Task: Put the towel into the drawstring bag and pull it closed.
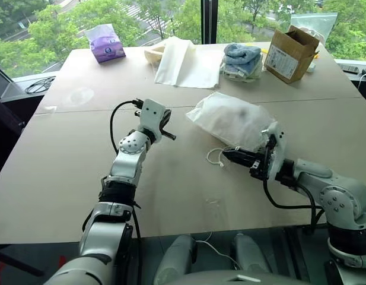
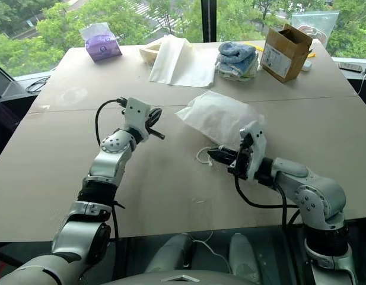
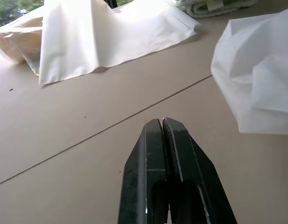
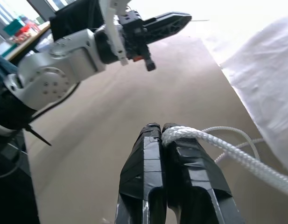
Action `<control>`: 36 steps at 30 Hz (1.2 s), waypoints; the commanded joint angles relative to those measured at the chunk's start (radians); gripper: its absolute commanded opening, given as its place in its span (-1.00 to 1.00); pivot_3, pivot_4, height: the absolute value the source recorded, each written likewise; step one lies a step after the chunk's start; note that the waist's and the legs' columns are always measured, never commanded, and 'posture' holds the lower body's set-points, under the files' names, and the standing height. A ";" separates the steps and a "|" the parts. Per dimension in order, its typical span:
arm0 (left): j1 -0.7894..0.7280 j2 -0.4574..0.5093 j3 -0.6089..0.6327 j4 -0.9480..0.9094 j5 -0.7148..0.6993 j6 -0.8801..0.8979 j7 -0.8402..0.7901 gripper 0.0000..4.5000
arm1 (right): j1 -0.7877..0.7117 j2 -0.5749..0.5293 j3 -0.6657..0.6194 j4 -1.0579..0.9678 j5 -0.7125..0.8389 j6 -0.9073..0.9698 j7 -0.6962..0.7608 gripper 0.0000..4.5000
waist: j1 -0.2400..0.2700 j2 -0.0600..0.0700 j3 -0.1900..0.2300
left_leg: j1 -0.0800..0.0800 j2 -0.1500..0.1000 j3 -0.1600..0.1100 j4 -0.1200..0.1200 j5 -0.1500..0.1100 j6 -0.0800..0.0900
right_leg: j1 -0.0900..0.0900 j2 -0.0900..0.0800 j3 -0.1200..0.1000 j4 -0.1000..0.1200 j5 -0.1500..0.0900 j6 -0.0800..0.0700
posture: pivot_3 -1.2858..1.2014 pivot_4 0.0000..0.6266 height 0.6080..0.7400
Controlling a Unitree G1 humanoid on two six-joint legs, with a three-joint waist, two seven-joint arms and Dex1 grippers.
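Nearest the camera, the right gripper [image 1: 229,155] lay low over the table [image 1: 64,178], its two black fingers pressed together on a cord [image 4: 214,145] of the drawstring bag [image 1: 233,119]; the right wrist view showed the white rope pinched at their tips. More cord lay in a small loop [image 1: 215,158] on the tabletop just beside those fingers. Behind them sat the bag itself, puffed and crumpled, with a dim grey patch showing through its thin cloth (probably the towel already inside, though the fabric hid it too well to be sure). Off to the left, well apart from the bag, the left gripper [image 1: 169,132] hung above the table with its fingers shut on nothing.

Judging by this, the closing step was in hand. The next move would call for drawing the cord away from the bag, likely while the free gripper reached for the loop of cord.

Farther back lay a cream sheet [image 1: 181,62], stacked towels [image 1: 241,61] and a cardboard box [image 1: 290,53].
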 commanded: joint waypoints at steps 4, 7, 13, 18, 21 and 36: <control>0.050 0.003 0.043 -0.079 -0.074 -0.058 -0.092 -0.99 | 0.056 -0.118 -0.032 -0.024 -0.010 -0.032 0.035 -1.00 | 0.000 0.000 0.000 | 0.000 0.000 0.000 0.000 0.000 0.000 | 0.000 0.000 0.000 0.000 0.000 0.000 | 0.03 -0.52 1.00; 0.170 0.049 -0.041 -0.293 -0.211 -0.023 -0.390 -0.99 | 0.083 -0.157 -0.104 -0.032 0.060 -0.028 0.070 -1.00 | -0.006 0.000 0.000 | -0.001 0.000 0.000 -0.001 0.000 0.000 | -0.001 -0.003 0.001 0.000 0.000 0.000 | 0.03 -0.52 1.00; 0.281 0.143 -0.229 -0.498 -0.209 0.077 -0.617 -0.99 | 0.087 -0.180 -0.135 0.003 0.061 -0.049 0.053 -1.00 | 0.001 0.001 0.000 | 0.001 0.001 0.000 -0.001 0.000 0.000 | 0.000 -0.004 0.000 0.000 0.000 0.000 | 0.03 -0.52 1.00; 0.207 0.056 -0.271 -0.454 -0.191 0.213 -0.556 -0.81 | 0.073 -0.148 -0.113 0.001 0.058 -0.061 0.011 -1.00 | 0.005 0.000 0.000 | 0.001 0.000 0.000 0.001 -0.001 0.003 | 0.002 0.001 -0.001 0.001 0.001 0.000 | 0.03 -0.52 1.00; 0.186 0.015 -0.289 -0.462 -0.152 0.239 -0.508 -0.40 | 0.079 -0.142 -0.098 -0.007 0.047 -0.066 -0.003 -1.00 | 0.004 0.000 0.000 | 0.001 0.000 0.000 0.002 0.000 0.000 | 0.002 0.001 0.000 0.001 0.001 0.001 | 0.03 -0.52 1.00; 0.213 0.021 -0.327 -0.373 -0.059 0.206 -0.502 0.46 | 0.091 -0.138 -0.083 -0.008 0.036 -0.107 -0.047 -1.00 | 0.004 0.000 0.000 | 0.001 0.001 0.001 0.000 0.000 0.000 | 0.001 0.001 0.001 0.000 0.001 0.001 | 0.03 -0.52 1.00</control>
